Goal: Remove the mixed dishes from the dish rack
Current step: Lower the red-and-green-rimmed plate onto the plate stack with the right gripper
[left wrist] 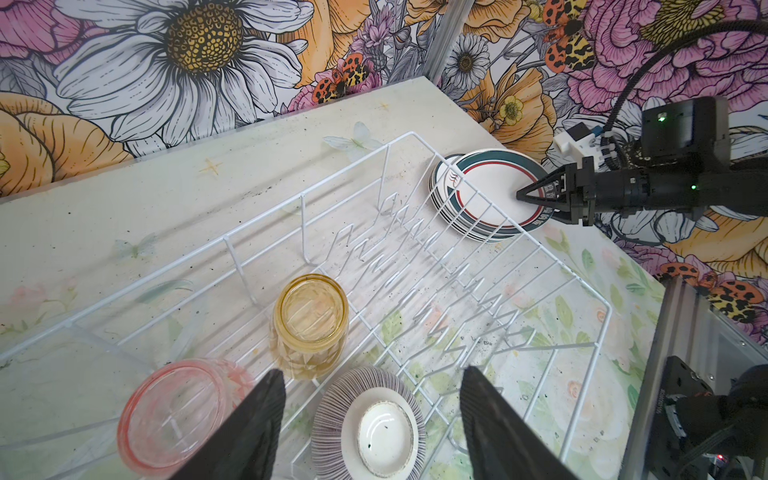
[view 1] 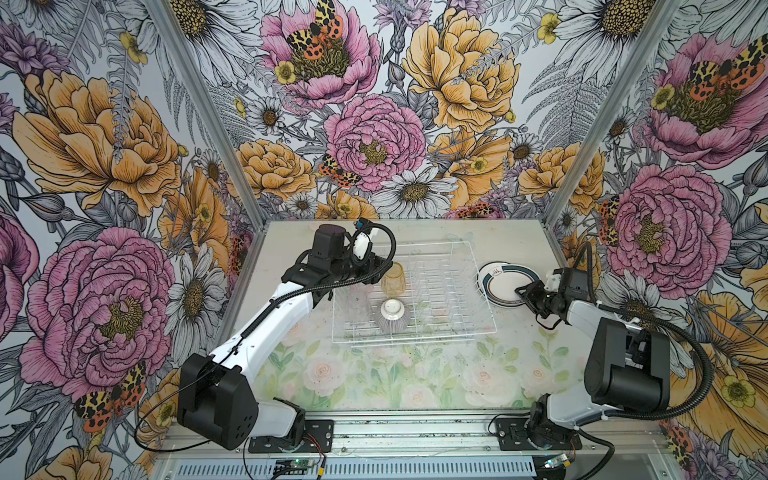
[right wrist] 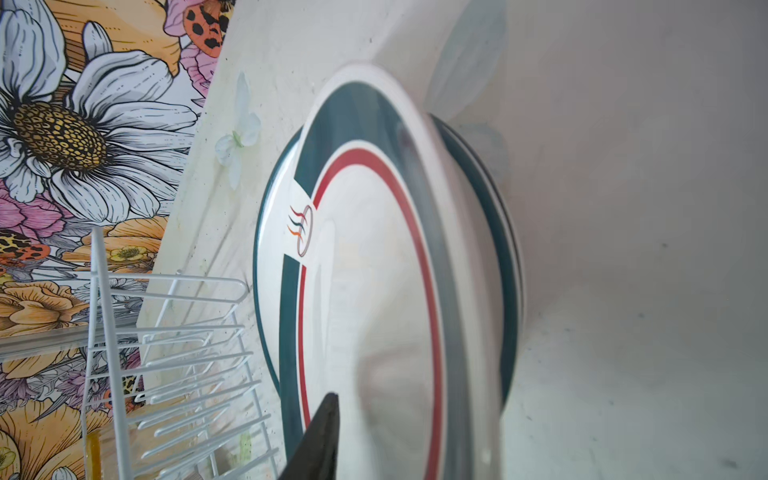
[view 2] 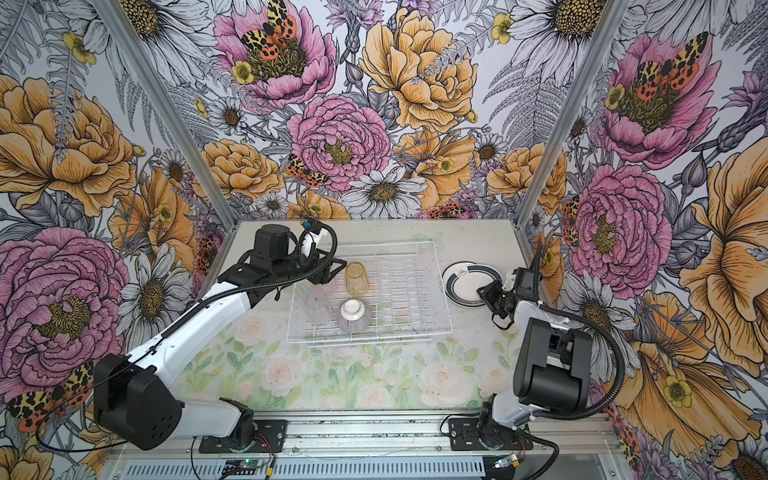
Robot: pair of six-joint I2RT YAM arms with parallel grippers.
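Observation:
The white wire dish rack (view 1: 457, 330) (view 2: 415, 332) (left wrist: 582, 282) sits mid-table. In its left part stand an upside-down amber tumbler (view 1: 392, 278) (view 2: 357, 278) (left wrist: 309, 324), a pink tumbler (left wrist: 174, 415), a clear tumbler (view 1: 358, 300) and an upturned ribbed grey-purple bowl (view 1: 392, 316) (view 2: 353, 316) (left wrist: 370, 424). My left gripper (left wrist: 372, 370) hangs open over the bowl, touching nothing. Right of the rack, several teal-and-red rimmed plates (view 1: 500, 286) (view 2: 465, 284) (left wrist: 490, 195) (right wrist: 374, 270) lie stacked on the table. My right gripper (view 1: 521, 293) (left wrist: 536, 203) straddles the top plate's rim, jaws apart. The plate looks blurred beside one finger (right wrist: 324, 436).
The rack's prong rows (left wrist: 436, 282) stand bare in its middle and right part. The enclosure's flowered walls and metal posts (view 1: 582, 166) close in behind and beside the table. Bare flowered tabletop (view 1: 395, 374) lies in front of the rack.

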